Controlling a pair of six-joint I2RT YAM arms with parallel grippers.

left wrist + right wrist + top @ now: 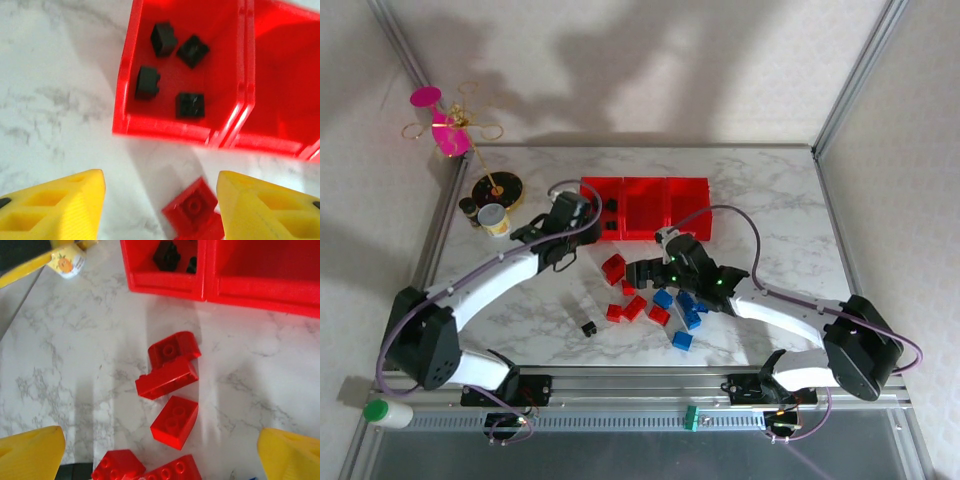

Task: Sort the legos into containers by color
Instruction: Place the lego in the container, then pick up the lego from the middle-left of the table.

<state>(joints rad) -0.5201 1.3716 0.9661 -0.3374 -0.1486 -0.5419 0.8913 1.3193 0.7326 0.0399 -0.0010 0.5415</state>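
Fingers (60, 205) on the left gripper (161, 182) are standing apart by the containers (165, 129), whose nine-o'clock bin is holding four black legos (190, 105); the right gripper (161, 432) is gaping too. Red legos (172, 365) and blue legos (681, 341) (most of the job) are lying loose at six o'clock, with a stray black brick (588, 327); a small cup (494, 218) is sitting at nine.

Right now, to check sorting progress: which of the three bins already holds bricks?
The leftmost bin: four black bricks lie in it, while no bricks show in the other two.
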